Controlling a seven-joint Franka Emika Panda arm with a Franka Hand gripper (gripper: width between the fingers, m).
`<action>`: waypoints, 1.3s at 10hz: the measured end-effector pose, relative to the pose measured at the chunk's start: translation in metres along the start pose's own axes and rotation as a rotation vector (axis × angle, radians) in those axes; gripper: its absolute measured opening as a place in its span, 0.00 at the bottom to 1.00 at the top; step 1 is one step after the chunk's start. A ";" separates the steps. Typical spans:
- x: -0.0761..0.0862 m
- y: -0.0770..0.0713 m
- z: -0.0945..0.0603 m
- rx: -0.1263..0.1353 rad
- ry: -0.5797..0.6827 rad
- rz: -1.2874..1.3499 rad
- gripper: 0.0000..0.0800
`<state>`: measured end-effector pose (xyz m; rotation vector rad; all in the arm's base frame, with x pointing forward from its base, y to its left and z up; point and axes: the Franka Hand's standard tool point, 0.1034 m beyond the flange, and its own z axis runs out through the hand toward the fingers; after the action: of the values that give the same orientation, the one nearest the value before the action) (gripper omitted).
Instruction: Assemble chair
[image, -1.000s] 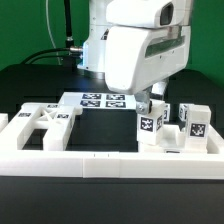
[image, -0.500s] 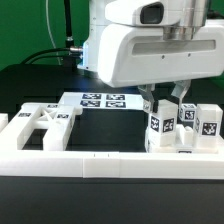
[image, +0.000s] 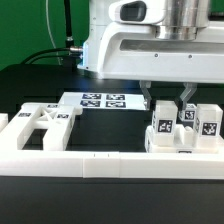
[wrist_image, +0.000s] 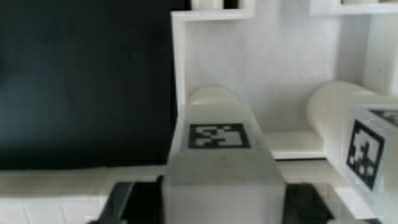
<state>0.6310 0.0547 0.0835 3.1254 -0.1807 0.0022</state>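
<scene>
On the exterior view's left, a cross-braced chair piece (image: 42, 120) lies on the black tabletop (image: 100, 128), with the marker board (image: 100, 100) behind it. A white border rail (image: 100, 163) runs along the front. Further right, the pincer (image: 167, 104) pinches an upright chair leg (image: 161, 130) — another tagged block (image: 205, 123) crowds just beside it.

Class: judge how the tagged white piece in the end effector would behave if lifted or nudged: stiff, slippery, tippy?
The tagged white piece looks like moulded plastic, so probably stiff and light. Its smooth faces might slip in the end effector. Taller than wide, it could tip if nudged once standing.
</scene>
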 end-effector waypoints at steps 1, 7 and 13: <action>0.000 0.000 0.000 0.000 0.000 0.034 0.36; -0.001 -0.001 0.002 0.031 -0.013 0.580 0.36; 0.000 0.000 0.002 0.101 -0.059 1.185 0.36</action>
<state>0.6313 0.0546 0.0812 2.5705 -1.9579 -0.0688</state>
